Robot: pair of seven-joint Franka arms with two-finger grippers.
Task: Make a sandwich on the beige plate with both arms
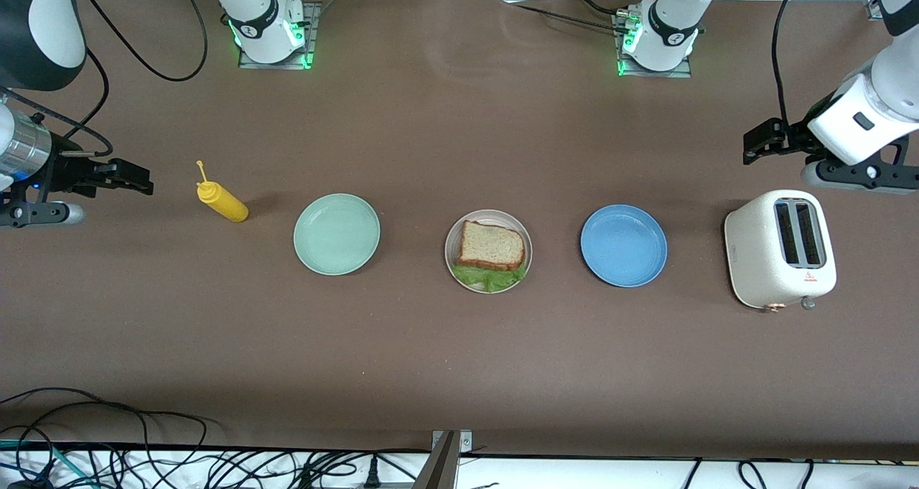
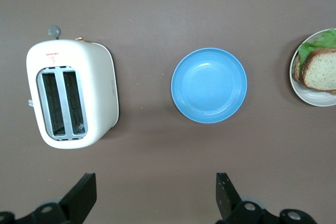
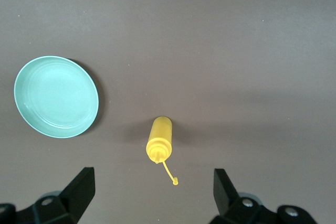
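The sandwich (image 1: 492,246) lies on the beige plate (image 1: 450,253) in the middle of the table: a brown bread slice on top, with green lettuce (image 1: 492,278) sticking out at the edge nearer the front camera. In the left wrist view, the sandwich (image 2: 321,69) and its plate (image 2: 310,95) show at the frame's edge. My left gripper (image 1: 750,146) hovers open and empty over bare table beside the toaster; its fingers (image 2: 227,192) are wide apart. My right gripper (image 1: 146,180) hovers open and empty over the table by the yellow bottle, its fingers (image 3: 223,187) also spread wide.
A mint-green plate (image 1: 337,234) and a blue plate (image 1: 623,245) flank the beige plate. A yellow squeeze bottle (image 1: 224,202) stands toward the right arm's end. A white toaster (image 1: 779,248) stands toward the left arm's end. Cables hang at the table's front edge.
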